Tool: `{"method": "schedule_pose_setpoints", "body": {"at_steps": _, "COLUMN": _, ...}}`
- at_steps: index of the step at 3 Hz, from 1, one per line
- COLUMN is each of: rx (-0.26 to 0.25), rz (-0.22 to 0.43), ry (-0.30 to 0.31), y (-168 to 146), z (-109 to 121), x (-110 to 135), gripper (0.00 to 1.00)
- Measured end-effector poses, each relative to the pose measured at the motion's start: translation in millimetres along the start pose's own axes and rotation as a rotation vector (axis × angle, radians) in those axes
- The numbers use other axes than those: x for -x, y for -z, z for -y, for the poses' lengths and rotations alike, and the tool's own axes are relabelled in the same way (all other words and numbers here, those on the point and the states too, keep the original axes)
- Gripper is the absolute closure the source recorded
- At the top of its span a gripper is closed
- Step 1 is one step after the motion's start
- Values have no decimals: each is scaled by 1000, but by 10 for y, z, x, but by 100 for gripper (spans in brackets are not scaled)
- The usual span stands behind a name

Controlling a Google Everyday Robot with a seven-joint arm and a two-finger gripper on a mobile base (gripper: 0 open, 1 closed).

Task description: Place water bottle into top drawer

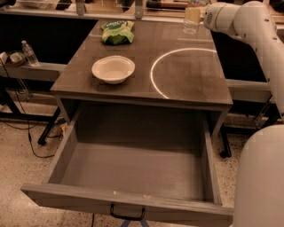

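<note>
The water bottle (191,20), clear plastic with a pale band, is held upright over the far right corner of the grey table (146,84); its top is cut off by the frame edge. My gripper (199,12) is at the end of the white arm (248,26), closed around the bottle. The top drawer (133,173) is pulled wide open below the table and has nothing in it. Its black handle (127,215) shows on the front panel.
A white bowl (113,68) sits on the table's left half and a green chip bag (116,32) at the far left. A white ring of light (177,71) lies on the right half. A small clear bottle (30,53) stands on a side shelf at left. My arm's base (262,177) fills the lower right.
</note>
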State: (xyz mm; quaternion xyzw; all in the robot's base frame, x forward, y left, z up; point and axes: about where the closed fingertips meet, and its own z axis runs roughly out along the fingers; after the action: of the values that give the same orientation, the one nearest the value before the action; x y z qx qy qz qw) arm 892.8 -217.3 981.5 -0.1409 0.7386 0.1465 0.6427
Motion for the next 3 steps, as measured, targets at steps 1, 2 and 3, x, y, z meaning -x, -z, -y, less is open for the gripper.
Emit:
{"method": "schedule_pose_setpoints", "body": {"at_steps": 1, "rx": 1, "rz": 0, "ry": 0, "y": -4, "z": -4, "x": -2, "gripper": 100}}
{"method": "schedule_pose_setpoints", "body": {"at_steps": 2, "rx": 51, "rz": -19, "ry": 24, "y": 29, "z": -146, "x": -41, "gripper": 100}}
{"method": "schedule_pose_setpoints", "body": {"at_steps": 3, "rx": 129, "rz": -43, "ry": 45, "y": 576, "z": -271, "x": -7, "gripper": 100}}
